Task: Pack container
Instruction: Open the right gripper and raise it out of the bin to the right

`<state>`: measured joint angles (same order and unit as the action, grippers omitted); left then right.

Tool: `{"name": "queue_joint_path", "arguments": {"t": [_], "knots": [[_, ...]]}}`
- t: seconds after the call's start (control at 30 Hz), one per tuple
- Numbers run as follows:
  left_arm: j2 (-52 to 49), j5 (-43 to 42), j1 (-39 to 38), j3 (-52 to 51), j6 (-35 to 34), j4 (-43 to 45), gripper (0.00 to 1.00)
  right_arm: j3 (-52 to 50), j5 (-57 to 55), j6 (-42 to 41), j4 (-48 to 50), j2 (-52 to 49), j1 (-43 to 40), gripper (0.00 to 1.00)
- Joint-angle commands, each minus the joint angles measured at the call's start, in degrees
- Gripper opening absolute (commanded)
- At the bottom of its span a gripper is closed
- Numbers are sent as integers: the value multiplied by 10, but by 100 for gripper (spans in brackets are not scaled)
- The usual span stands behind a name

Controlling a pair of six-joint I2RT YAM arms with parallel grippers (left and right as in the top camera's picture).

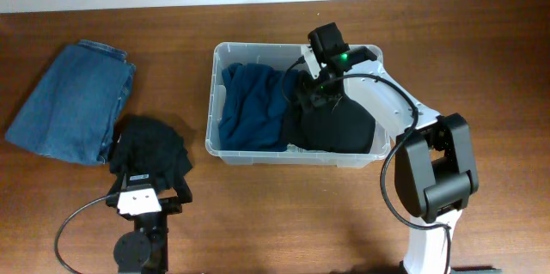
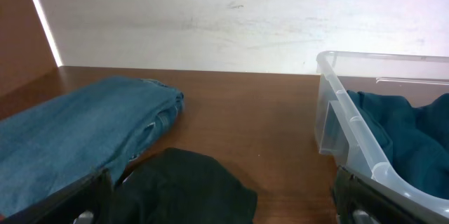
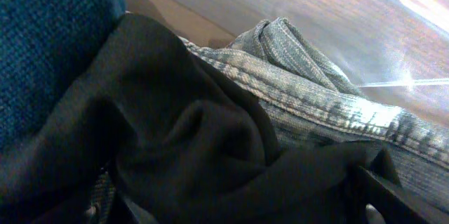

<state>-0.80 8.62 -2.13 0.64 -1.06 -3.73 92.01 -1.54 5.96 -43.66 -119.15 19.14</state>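
Two grippers: both are showing in the overhead view, the right one inside the container and the left one raised well over the table.
Right gripper (image 3: 245, 210): its jaws are standing wide apart, gripping nothing, with black cloth (image 3: 189, 147) bunching between and under the fingers (image 3: 393, 196).
Right gripper from above (image 1: 320, 85): it is pointing down into the right half of the container, close to the back wall.
Around the right gripper: grey denim (image 3: 316, 90) is lying just behind the black cloth, and a teal knit (image 3: 49, 34) is pressing against the cloth's left side.
Container (image 1: 210, 102): it is sitting on the table at centre, well apart from the clothes on the left; the teal knit (image 1: 253, 106) is filling its left half and the black cloth (image 1: 335, 124) its right half.
Left gripper (image 2: 217, 210): its jaws are also spread wide and holding nothing.
Left gripper from above (image 1: 148, 190): it is hanging at the near edge of a loose black garment (image 1: 150, 149).
Loose black garment: it is lying on the table, touching the corner of the folded jeans (image 1: 73, 102).
Table (image 1: 284, 222): brown wood is showing between the jeans and the container's clear wall (image 2: 351, 122).
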Motion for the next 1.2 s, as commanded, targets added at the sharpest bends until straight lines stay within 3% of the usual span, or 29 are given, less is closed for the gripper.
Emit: {"name": "queue_joint_path", "arguments": {"t": [0.0,0.3,0.57,0.67,0.8,0.93,1.17], "knots": [[4,2,-1,-1,7,-2,99,5,9,-5,-13,12,0,99],[4,2,-1,-1,7,-2,99,124,7,-5,-66,110,-1,99],[4,2,-1,-1,7,-2,100,152,-230,-5,-76,217,-51,99],[4,2,-1,-1,7,-2,99,152,-245,-24,-96,247,-102,99],[4,2,-1,-1,7,-2,99,152,-244,-113,-143,273,-198,99],[4,2,-1,-1,7,-2,99,151,-244,-114,-199,267,-303,99],[4,2,-1,-1,7,-2,99,150,-244,-114,-200,258,-410,99]]}}
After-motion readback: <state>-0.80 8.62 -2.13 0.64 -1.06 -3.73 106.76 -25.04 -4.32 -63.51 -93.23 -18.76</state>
